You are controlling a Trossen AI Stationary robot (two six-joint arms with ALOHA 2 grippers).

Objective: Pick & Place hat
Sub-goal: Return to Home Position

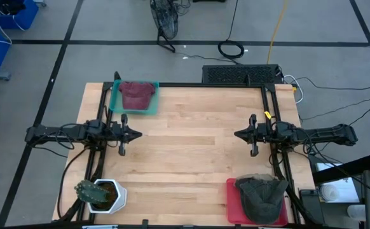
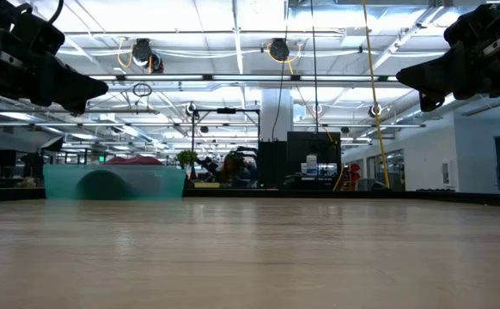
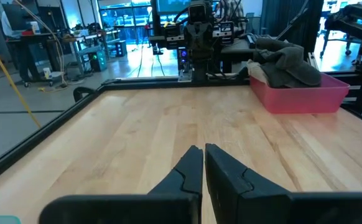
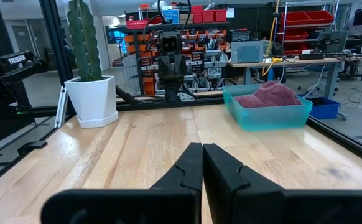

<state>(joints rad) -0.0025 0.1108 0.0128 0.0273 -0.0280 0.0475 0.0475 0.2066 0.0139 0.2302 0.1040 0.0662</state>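
Looking down from the high view, the job reads as all but finished. The red cap (image 1: 136, 94) lies in the blue bin (image 1: 134, 112) at the far left of the table (image 1: 191, 159), and a grey cap (image 1: 261, 196) sits in the pink bin (image 1: 232, 203) at the near right. No cap lies loose on the boards. The left gripper (image 1: 138, 134) and right gripper (image 1: 237, 134) hang over the middle strip, well apart, tips facing each other and clear of both bins. A cactus (image 1: 101, 194) stands at the near left corner. What is left, I judge, is only for the arms to settle at rest.

From the low view, both arms hang well above the wood. The blue bin shows at the far left, with what is probably the red cap as a dull hump above its rim.

The left wrist view shows its fingers (image 3: 184, 177) pressed together with nothing between them. The grey cap is slumped and creased, spilling over the pink bin's rim.

The right wrist view shows the same pinched, empty fingers (image 4: 184, 171). The red cap is a soft maroon mound, crown up, inside the blue bin.
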